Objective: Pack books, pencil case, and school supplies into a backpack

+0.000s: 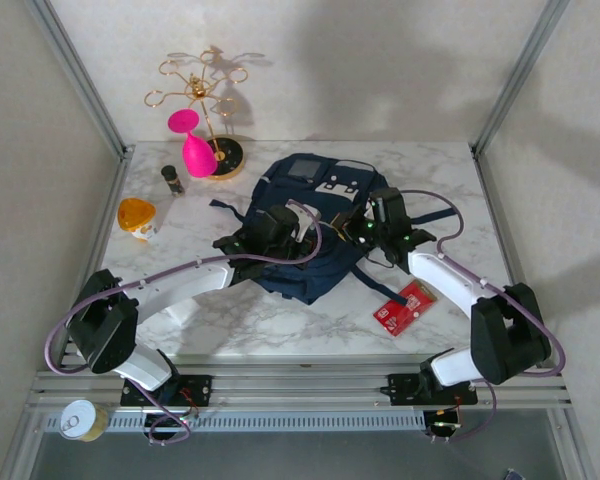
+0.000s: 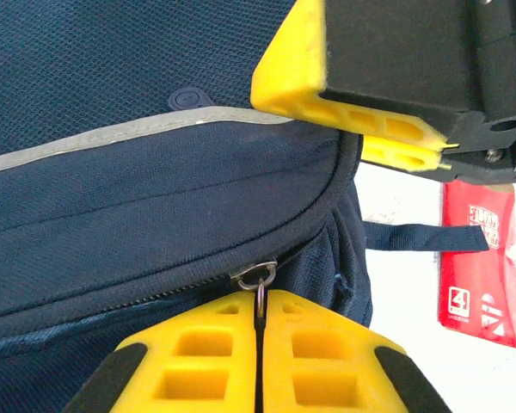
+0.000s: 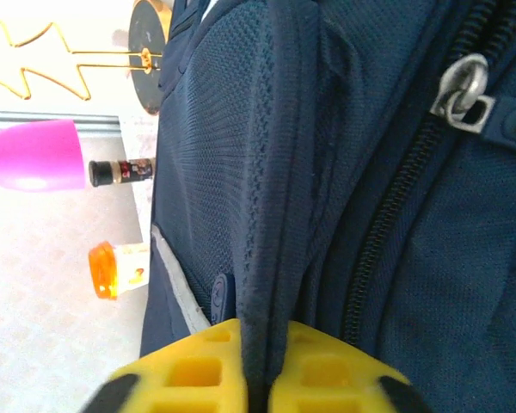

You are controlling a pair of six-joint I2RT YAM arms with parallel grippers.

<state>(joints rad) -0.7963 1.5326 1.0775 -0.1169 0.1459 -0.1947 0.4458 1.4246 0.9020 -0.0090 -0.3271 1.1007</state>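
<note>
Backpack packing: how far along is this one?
Done: cannot tell, the backpack hides its contents. In hand: left tool pinches the zipper pull, right tool clamps a fabric ridge. Left: the red supplies packet lies on the table beside the backpack.

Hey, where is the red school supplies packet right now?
Top view: the red packet lies flat on the table, front right, just beyond the backpack's right side and beside the right arm.

Our 2 arms bend inward from the near edge, wrists low and almost meeting. Our left gripper (image 2: 260,299) is clamped on a zipper pull (image 2: 258,277); our right gripper (image 3: 256,334) pinches a seam of the backpack (image 3: 215,129), yellow fingers (image 3: 198,366) pressed together.
</note>
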